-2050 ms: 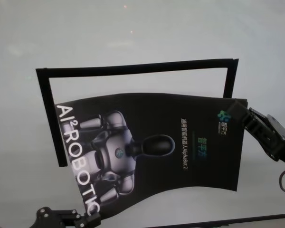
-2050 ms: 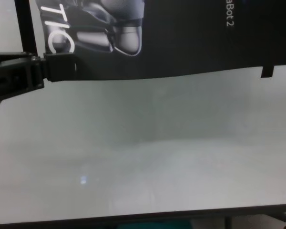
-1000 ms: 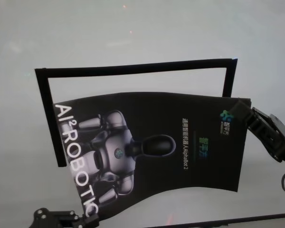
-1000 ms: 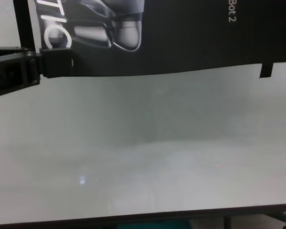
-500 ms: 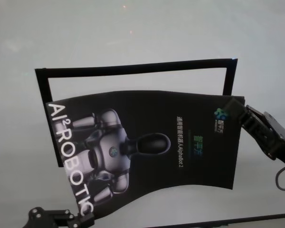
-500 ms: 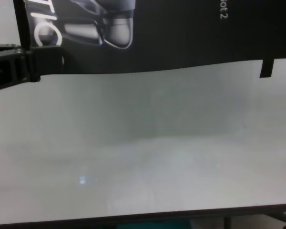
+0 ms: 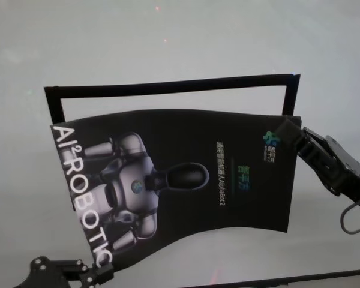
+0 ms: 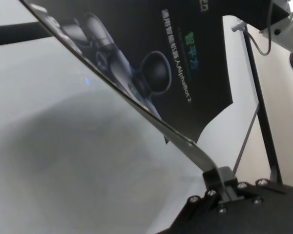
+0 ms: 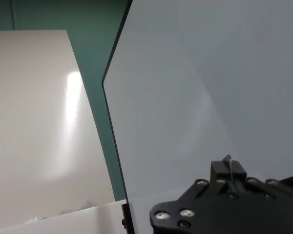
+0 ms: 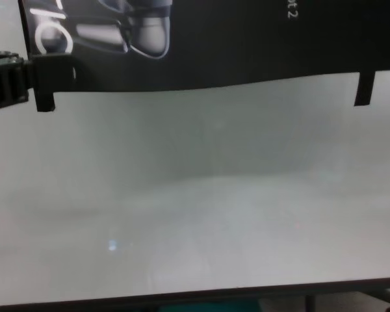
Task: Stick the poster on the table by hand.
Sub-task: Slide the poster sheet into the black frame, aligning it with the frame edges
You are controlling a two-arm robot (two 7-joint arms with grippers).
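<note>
Clamping opposite corners of the poster (image 7: 186, 186) above the table (image 7: 168, 48), both end effectors: left (image 7: 99, 275), right (image 7: 293, 137)

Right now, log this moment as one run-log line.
left gripper: shut on poster near-left corner | right gripper: shut on far-right corner | poster: held above table, sagging, overlapping tape frame

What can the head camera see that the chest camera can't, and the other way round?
Only the head view shows the whole poster with its robot figure, the black tape outline on the table behind it, and the right gripper pinching the poster's far right corner. The chest view shows more of the bare near stretch of table and its dark front edge. Both show the poster's lower part held above the table and the left gripper clamped on its near left corner.
</note>
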